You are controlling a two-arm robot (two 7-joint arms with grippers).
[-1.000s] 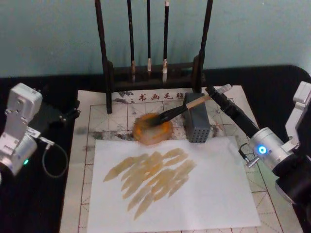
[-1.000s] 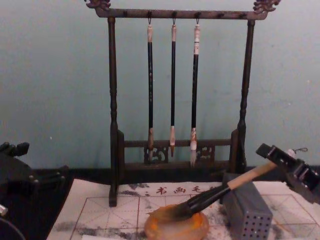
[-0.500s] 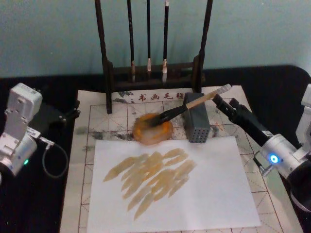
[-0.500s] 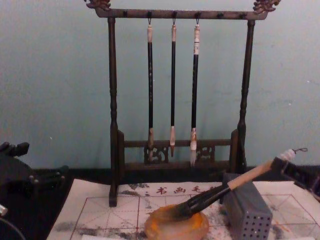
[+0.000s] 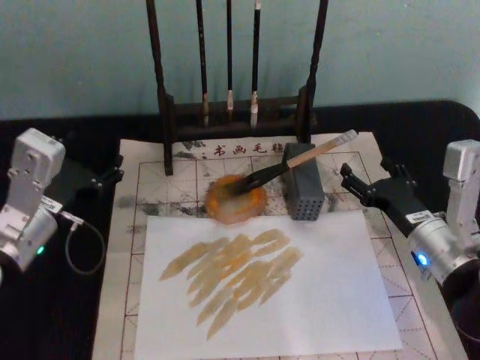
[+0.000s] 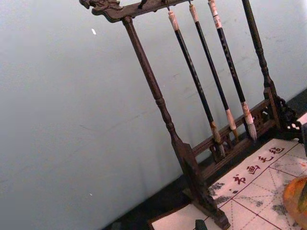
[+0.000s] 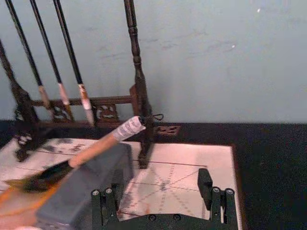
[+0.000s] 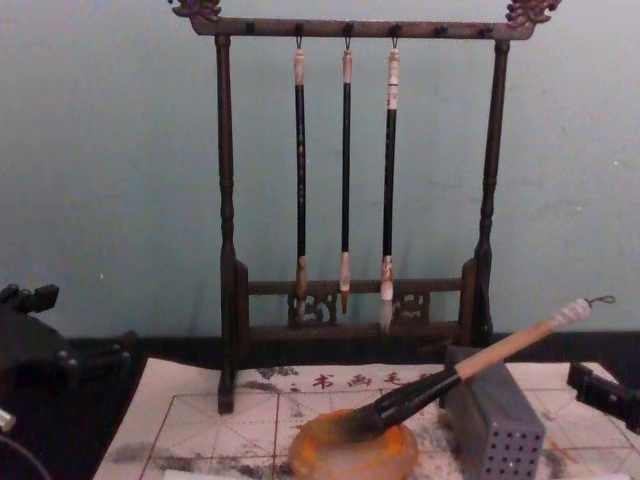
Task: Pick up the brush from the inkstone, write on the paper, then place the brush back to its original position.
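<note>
The brush [image 5: 298, 158] lies at a slant, its dark bristles in the orange-rimmed inkstone [image 5: 219, 211] and its wooden handle propped on a grey perforated block [image 5: 304, 191]. The chest view has the brush [image 8: 505, 348] tilted up to the right over the inkstone [image 8: 305, 457]. My right gripper [image 5: 370, 181] stands open to the right of the block, apart from the brush; in the right wrist view its fingers [image 7: 102, 203] are spread and hold nothing, the brush's [image 7: 103, 143] white end beyond them. The grid paper [image 5: 150, 180] lies under everything. My left gripper [image 5: 112, 169] is parked open at the left.
A plain white sheet [image 5: 330, 300] with tan brush strokes covers the front of the grid paper. A dark wooden rack [image 5: 166, 112] with three thin hanging brushes [image 8: 345, 180] stands at the back. A cable loops beside the left arm.
My right gripper has let go of the brush's white end and drawn back to the right and nearer to me. The brush stays on the inkstone and block.
</note>
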